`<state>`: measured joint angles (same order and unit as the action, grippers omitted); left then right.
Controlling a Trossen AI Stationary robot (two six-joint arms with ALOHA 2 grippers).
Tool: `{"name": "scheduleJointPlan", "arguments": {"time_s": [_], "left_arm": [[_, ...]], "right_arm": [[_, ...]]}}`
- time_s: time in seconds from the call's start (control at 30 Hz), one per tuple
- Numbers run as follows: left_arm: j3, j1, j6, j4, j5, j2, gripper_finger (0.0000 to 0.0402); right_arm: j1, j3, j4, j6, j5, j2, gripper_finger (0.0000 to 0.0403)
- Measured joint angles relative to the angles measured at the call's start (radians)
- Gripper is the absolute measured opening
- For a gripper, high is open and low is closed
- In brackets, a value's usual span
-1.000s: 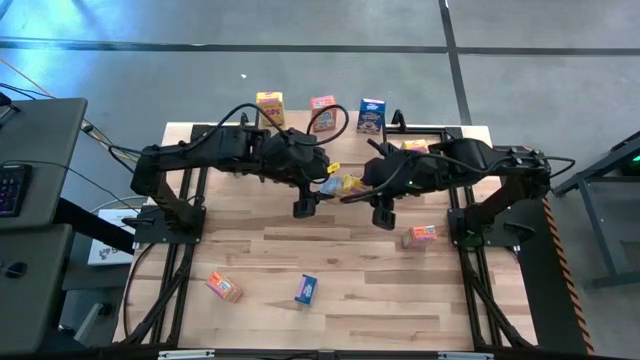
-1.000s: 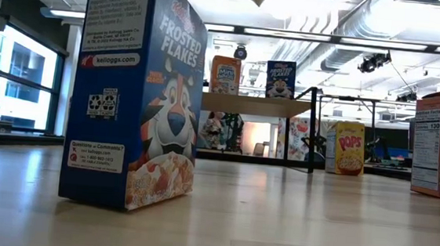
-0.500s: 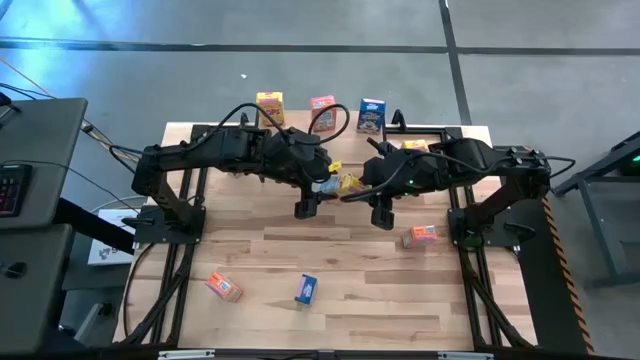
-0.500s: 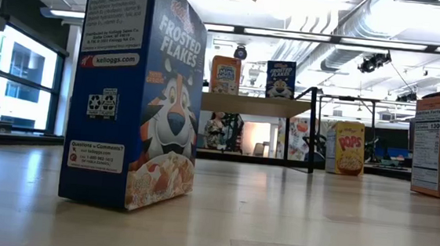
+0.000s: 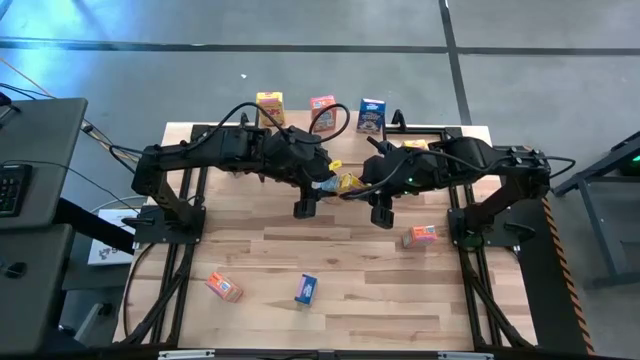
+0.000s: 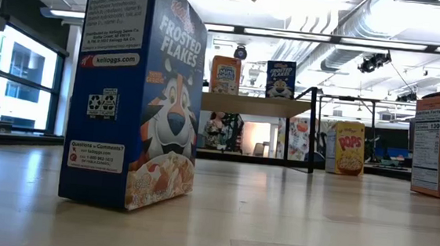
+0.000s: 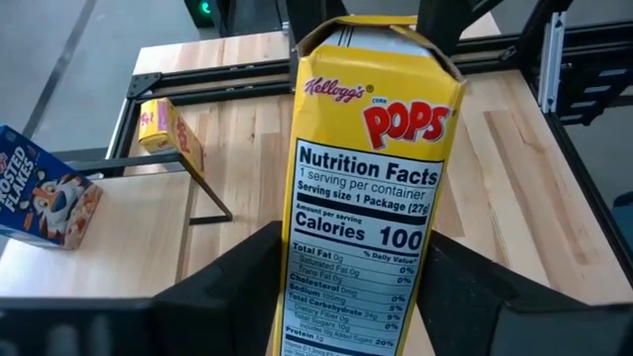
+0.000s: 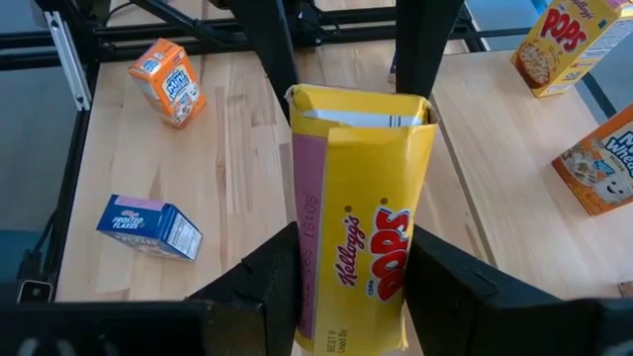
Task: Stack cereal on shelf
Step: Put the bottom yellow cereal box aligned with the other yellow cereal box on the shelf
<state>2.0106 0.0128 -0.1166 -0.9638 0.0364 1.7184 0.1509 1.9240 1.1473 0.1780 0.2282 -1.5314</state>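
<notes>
Three small cardboard cereal boxes already stand on the light wood shelf [image 5: 300,112], while the left gripper [image 7: 346,297] and right gripper [image 8: 346,287] both clamp one yellow Pops box [image 5: 347,183] above the table centre, and several boxes remain on the wooden tabletop [image 5: 350,300].

Box [image 5: 347,183] between both claws, three boxes [image 5: 322,104] behind

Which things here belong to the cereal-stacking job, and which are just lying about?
Job: yellow Pops box held by left claw and right claw; shelf; loose cereal boxes on the table.
Lying about: keyboard, side desk.
</notes>
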Motion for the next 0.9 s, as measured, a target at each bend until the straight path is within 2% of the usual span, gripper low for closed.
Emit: {"name": "scheduleJointPlan", "arguments": {"time_s": [0.63, 0.73, 0.9], "left_arm": [[0.000, 0.001, 0.000, 0.003, -0.010, -0.001, 0.0190], [0.000, 0.001, 0.000, 0.003, -0.010, -0.001, 0.0190], [0.000, 0.001, 0.000, -0.001, -0.008, -0.001, 0.0190]], "right_arm": [[-0.001, 0.000, 0.013, -0.020, -0.027, 0.000, 0.0148], [-0.001, 0.000, 0.014, -0.022, -0.022, 0.000, 0.0163], [-0.001, 0.000, 0.016, -0.026, 0.004, 0.000, 0.0209]]}}
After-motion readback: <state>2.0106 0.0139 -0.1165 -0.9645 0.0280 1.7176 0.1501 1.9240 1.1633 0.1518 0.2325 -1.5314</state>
